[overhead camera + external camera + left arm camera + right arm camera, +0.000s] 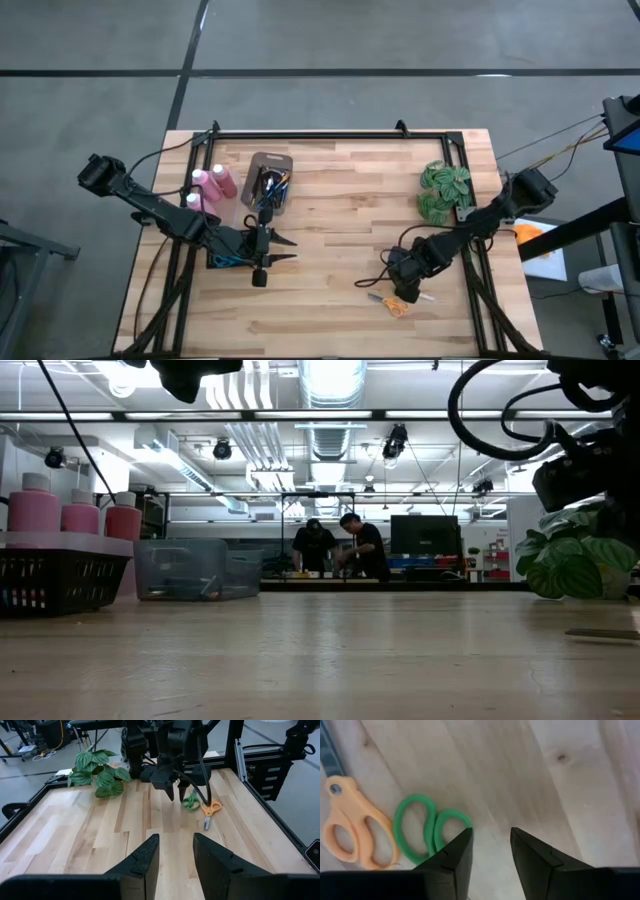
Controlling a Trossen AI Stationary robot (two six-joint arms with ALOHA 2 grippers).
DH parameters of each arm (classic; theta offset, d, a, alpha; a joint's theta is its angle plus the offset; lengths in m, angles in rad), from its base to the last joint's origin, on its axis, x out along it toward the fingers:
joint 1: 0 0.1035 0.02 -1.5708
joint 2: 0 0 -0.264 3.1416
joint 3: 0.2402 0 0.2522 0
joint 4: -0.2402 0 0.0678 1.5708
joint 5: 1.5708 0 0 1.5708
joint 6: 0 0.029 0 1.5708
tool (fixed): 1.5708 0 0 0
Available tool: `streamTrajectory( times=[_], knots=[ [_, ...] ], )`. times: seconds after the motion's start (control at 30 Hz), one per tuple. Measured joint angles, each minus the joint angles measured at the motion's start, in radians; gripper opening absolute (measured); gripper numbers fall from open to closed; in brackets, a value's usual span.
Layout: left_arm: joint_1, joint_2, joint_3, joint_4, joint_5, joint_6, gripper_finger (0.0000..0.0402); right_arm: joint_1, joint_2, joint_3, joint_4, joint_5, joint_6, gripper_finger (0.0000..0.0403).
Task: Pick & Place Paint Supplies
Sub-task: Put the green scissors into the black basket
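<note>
You're mostly done, I'd say: thin brushes [270,186] sit in the clear grey bin [258,163], pink white-capped bottles [212,183] beside it; both grippers, left [287,250] & right [490,845], have jaws narrowly parted, empty, w/ orange-handled scissors [347,822] & green-handled scissors [427,827] left on the wooden table [340,200].

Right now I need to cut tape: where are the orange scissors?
High view: the orange scissors lie on the table's right front, under the right gripper, beside green scissors.

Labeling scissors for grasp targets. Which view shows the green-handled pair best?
Right wrist view: the green handles show left of centre beside the orange-handled scissors. Left wrist view shows them small, under the right gripper. High view mostly hides them; low view shows nothing identifiable.
</note>
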Motion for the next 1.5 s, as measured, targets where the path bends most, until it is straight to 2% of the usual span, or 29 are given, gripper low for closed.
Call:
streamTrajectory(
  times=[0.27,0.63,1.13,1.5],
  knots=[
    [0.0,0.0,0.0,-0.001,0.0,0.0,0.012,0.0,0.036,0.004,0.028,-0.001,0.004,0.013],
    [0.0,0.0,0.0,-0.003,0.0,0.0,0.012,0.002,-0.016,-0.004,0.012,0.004,0.041,0.013],
    [0.0,0.0,0.0,-0.007,0.0,0.0,0.012,0.028,-0.017,0.02,0.055,0.032,0.044,0.013],
    [0.0,0.0,0.0,-0.007,0.0,0.0,0.012,0.039,0.076,0.032,0.087,0.057,0.059,0.013]
  ],
)
